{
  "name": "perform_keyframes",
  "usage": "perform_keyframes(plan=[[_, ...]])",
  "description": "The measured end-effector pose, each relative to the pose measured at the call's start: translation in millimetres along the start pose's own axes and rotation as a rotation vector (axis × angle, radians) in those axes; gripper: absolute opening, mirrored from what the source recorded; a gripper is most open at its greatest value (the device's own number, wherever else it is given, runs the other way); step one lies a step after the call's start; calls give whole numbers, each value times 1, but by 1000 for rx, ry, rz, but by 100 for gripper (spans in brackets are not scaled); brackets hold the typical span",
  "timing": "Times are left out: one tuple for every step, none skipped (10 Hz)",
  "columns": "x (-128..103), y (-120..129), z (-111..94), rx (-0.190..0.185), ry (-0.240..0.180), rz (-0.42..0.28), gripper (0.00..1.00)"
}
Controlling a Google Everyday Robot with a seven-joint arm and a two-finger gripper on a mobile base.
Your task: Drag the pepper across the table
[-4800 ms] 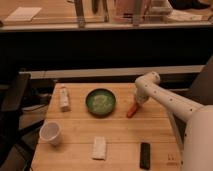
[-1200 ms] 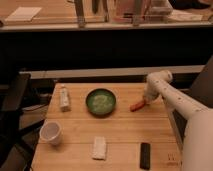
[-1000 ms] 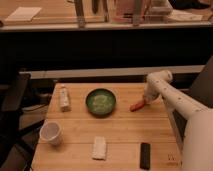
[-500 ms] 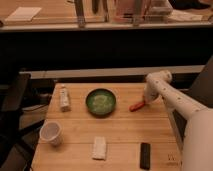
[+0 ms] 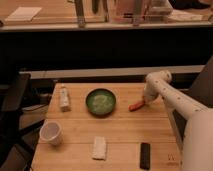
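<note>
I look down on a light wooden worktop (image 5: 120, 127), a dark chair (image 5: 12, 107) at its left and a glass-fronted counter far behind. From left to right: a small upright bottle (image 5: 64, 97) near the left edge, a white paper cup (image 5: 51, 132) nearer me, a white packet (image 5: 100, 148), a green bowl (image 5: 100, 101) at centre, and a dark flat object (image 5: 145, 155) near the front. The orange-red pepper (image 5: 136, 105) lies right of the bowl, apart from it. My pincer (image 5: 146, 100) sits at the pepper's right end; I cannot tell its grip.
</note>
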Motion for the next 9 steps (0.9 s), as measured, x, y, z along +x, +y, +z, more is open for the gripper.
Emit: perform_keyframes(plan=[[-1,0,0,0,0,4,0],[-1,0,0,-1,-1,8,0],[-2,0,0,-2,-3,13,0],[-2,0,0,-3,-5,17,0],[-3,1,0,-5,-6,20,0],[-3,1,0,-5,-6,23,0],[-4,2,0,-6,-6,28,0],[-5,2,-1,-7,-7,32,0],[-5,3,0,-9,-8,38,0]])
